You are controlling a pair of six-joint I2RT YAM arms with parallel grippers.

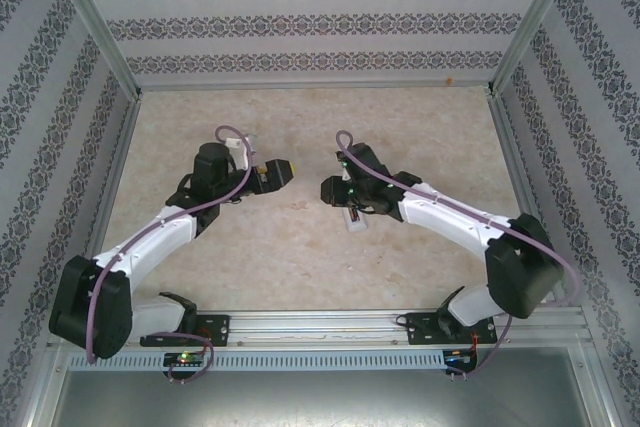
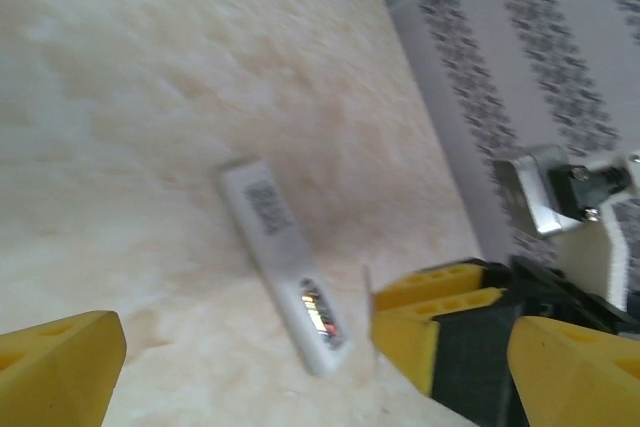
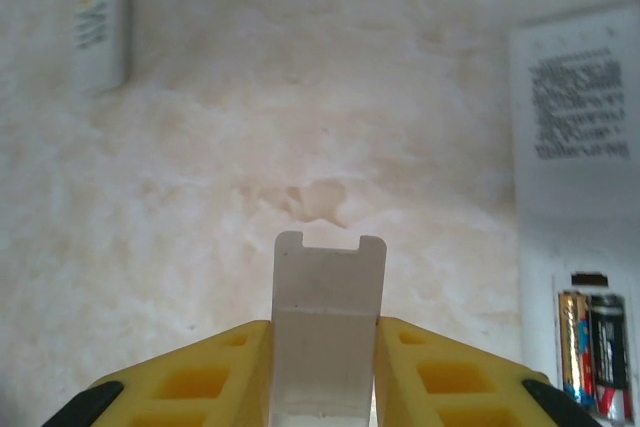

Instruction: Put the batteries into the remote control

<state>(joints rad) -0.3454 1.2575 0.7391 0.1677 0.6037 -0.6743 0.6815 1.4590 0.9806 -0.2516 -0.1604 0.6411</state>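
A white remote (image 3: 575, 147) lies face down with its back compartment open. Two dark batteries with coppery ends (image 3: 592, 352) sit side by side inside it. My right gripper (image 3: 326, 339) is shut on the thin white battery cover (image 3: 328, 287), held just left of the remote and above the table. In the left wrist view the same remote (image 2: 275, 247) lies slanted, its batteries (image 2: 320, 312) glinting, with the right gripper's yellow fingers (image 2: 440, 322) close beside it. My left gripper (image 2: 320, 387) is wide open with nothing between its fingers. From above, the left gripper (image 1: 283, 172) and right gripper (image 1: 328, 190) face each other, with the remote (image 1: 356, 219) below the right one.
A second white remote with a display and buttons (image 3: 100, 12) lies face up farther away on the marble-patterned table (image 1: 300, 247). Patterned walls and metal frame posts (image 1: 130, 77) enclose the table on three sides.
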